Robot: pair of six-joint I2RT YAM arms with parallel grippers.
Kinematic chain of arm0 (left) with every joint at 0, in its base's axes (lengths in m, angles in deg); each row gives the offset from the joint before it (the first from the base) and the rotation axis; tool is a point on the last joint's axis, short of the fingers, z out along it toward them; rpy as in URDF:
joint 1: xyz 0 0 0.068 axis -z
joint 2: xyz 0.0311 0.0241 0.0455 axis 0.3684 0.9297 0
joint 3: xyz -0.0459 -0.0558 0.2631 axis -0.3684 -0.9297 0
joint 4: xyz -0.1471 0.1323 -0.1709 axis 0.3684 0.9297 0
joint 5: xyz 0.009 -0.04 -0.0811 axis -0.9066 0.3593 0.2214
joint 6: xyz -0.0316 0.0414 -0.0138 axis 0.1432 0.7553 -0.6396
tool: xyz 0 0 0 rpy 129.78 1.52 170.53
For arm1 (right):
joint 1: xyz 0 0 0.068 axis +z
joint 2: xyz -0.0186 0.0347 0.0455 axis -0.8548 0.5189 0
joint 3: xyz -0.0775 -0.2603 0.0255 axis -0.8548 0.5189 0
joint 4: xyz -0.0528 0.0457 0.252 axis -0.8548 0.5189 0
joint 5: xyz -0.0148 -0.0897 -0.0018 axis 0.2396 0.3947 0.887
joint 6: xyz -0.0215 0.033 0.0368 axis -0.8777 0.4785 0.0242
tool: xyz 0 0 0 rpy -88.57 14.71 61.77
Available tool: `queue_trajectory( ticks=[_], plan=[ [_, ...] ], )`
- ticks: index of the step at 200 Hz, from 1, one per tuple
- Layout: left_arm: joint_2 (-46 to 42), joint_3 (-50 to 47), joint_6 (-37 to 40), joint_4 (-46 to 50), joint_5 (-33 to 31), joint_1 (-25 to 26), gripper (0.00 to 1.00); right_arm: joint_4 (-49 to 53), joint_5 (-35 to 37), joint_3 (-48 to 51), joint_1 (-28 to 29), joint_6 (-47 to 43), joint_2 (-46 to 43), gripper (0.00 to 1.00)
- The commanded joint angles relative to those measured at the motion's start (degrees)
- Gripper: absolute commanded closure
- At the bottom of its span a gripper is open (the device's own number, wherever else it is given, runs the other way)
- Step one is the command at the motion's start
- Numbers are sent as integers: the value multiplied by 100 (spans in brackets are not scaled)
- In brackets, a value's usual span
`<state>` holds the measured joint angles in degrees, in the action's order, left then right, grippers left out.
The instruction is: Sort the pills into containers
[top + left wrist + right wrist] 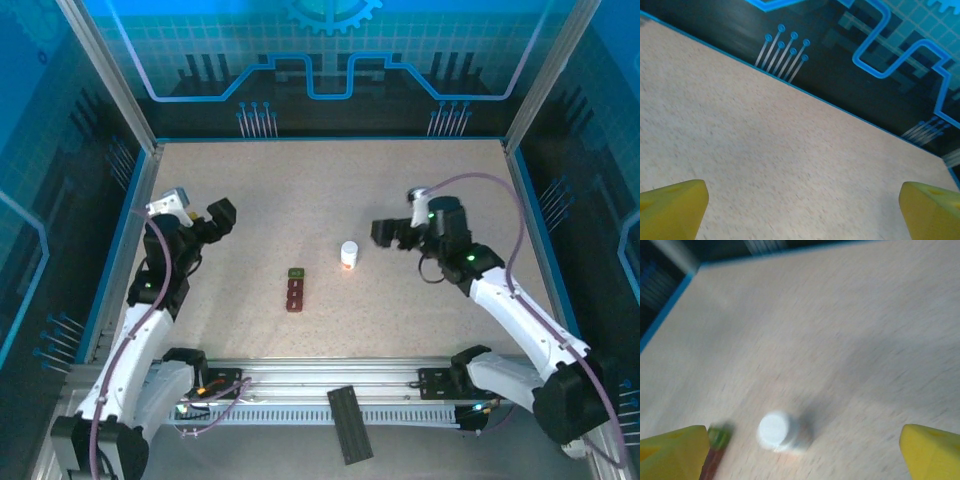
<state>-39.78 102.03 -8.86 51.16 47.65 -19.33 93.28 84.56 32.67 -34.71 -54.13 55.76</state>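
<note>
The containers (295, 290) lie mid-table as a short strip, a green compartment at the far end and dark red ones in front of it. In the right wrist view their green end (718, 436) shows beside my left yellow fingertip (675, 450). The pills are out of view. My right gripper (388, 234) hovers open just right of a small white bottle (349, 254); from the wrist, the bottle's white cap (776, 429) sits below and between the wide-apart fingers of the right gripper (804, 452). My left gripper (220, 216) is open at the left, over bare table (790, 150), and the left gripper (804, 207) holds nothing.
Blue-edged walls (330, 138) ring the speckled tabletop. A metal rail (330, 380) runs along the near edge, with a black flat piece (350, 424) lying across it. Open table stretches behind and around the strip and bottle.
</note>
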Motion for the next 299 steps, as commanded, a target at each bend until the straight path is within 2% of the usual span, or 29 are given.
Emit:
queue_trajectory(
  ticks=[1, 25, 50, 77, 104, 142, 228, 299],
  plan=[
    [-229, -253, -594, 734, 331, 103, 1, 1146, 306, -25, 856, 157, 107, 2],
    [-288, -396, -775, 987, 281, 123, 1, 1294, 446, 26, 1857, 609, 286, 3],
    [-89, -388, -834, 1156, -32, 132, 1, 1045, 504, -111, 2782, 1111, 870, 3],
    [505, -82, -884, 1325, -374, 124, 1, 673, 509, -646, 3309, 1440, 2014, 5],
    [1322, 541, -732, 1516, -338, 116, 1, 247, 219, -1147, 3454, 1715, 3068, 8],
    [2006, 1198, -446, 1777, -349, 27, 1, 24, -44, -1662, 3551, 1968, 3990, 11],
    [1880, 1208, -486, 1588, -325, -114, 1, -134, -460, -2288, 3685, 2268, 4866, 12],
    [1858, 1202, -555, 1586, -252, -214, 1, -32, -859, -3731, 3674, 1898, 5572, 13]
  ],
)
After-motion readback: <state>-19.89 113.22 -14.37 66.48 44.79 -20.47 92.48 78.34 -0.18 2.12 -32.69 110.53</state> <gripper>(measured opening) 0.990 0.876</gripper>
